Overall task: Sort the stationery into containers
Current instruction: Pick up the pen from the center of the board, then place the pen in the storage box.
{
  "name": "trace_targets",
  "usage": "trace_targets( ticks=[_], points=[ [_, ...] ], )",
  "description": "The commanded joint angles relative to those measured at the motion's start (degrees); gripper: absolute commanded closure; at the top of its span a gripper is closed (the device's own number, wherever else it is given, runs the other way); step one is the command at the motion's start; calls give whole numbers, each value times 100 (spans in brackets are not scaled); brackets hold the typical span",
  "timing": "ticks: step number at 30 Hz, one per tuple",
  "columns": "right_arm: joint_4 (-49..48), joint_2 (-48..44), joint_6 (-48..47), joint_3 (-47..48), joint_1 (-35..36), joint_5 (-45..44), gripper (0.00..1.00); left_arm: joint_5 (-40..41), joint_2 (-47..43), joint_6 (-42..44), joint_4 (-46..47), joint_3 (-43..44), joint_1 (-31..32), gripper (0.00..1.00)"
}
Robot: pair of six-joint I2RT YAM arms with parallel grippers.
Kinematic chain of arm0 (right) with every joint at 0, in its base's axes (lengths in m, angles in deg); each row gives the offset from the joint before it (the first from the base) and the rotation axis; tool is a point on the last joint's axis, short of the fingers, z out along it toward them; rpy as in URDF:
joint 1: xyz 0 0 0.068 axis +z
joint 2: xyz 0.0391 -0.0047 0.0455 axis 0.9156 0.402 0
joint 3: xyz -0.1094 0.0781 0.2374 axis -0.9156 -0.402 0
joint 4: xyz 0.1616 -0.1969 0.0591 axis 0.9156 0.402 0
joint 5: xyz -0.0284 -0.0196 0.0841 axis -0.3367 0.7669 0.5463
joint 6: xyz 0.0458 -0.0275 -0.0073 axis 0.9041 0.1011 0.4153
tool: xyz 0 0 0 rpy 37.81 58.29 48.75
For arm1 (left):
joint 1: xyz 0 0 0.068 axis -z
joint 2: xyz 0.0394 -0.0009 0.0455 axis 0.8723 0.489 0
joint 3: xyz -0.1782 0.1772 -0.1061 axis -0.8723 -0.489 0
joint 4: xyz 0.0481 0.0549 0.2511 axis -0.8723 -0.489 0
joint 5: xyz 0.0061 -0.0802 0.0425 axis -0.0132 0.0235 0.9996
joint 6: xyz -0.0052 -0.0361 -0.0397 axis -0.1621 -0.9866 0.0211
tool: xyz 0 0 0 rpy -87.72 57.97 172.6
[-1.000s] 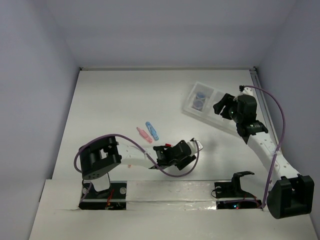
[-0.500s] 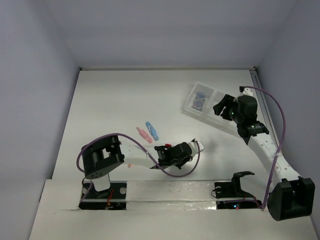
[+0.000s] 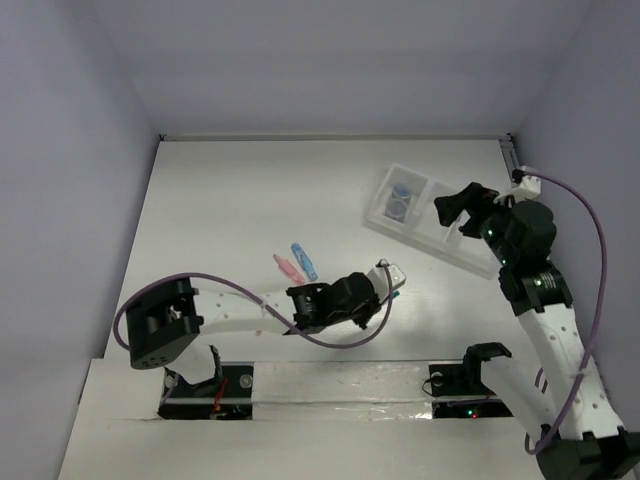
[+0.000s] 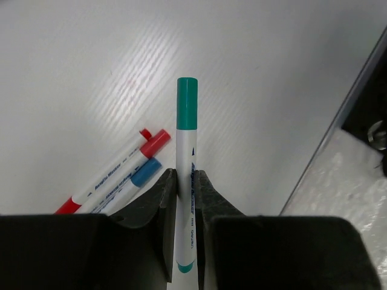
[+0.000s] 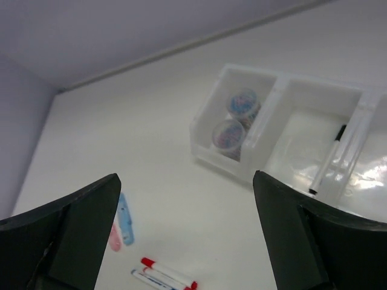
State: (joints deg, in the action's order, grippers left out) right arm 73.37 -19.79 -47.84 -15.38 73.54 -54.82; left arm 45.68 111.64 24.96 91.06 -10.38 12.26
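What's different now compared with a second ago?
The right arm drew back rightward, the right pincer open above the tray. The left arm's rear joint swung left; the left pincer, shut on the teal-capped pen, edged forward. Tray, discs, pink piece and blue piece stayed put.

This is a robotics laboratory, more exactly a small test cell. A plain white surface [image 3: 250, 200] is closed in by bare pale walls [image 3: 350, 60] on the left, far and right sides, like a box. Two white and black robot arms, the left arm [image 3: 235, 317] and the right arm [image 3: 548, 325], are mounted at its near edge, where a strip of shiny foil [image 3: 340, 380] lies. Purple cables [image 3: 603, 250] hang loose along them. A camera on the left wrist looks along its own black fingers [image 4: 168, 211], which clamp a teal-capped pen [image 4: 187, 139]. The other things are small: a divided plastic tray [image 5: 290, 136] and some pens [image 5: 166, 273].
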Motion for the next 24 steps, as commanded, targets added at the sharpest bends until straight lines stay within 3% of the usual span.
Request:
trace_targets(
  ticks=[1,3,4,9,16,24],
  points=[
    [156,-559,142,637,23,184,2,-85,-427,-279,332,501,-83,100],
    [350,-822,168,953,23,219,5,-129,-322,-333,420,757,-136,100],
    [394,-919,195,1058,23,237,0,-129,-121,-368,437,1063,-223,100],
    [640,-1368,318,1586,23,386,0,-435,819,-517,490,2180,-610,100],
    [552,-1694,582,1333,23,861,0,-683,2620,-667,394,4410,-1147,100],
    [605,-1895,617,1148,23,1124,0,-428,4151,-684,-19,6425,-1489,100]
  ],
)
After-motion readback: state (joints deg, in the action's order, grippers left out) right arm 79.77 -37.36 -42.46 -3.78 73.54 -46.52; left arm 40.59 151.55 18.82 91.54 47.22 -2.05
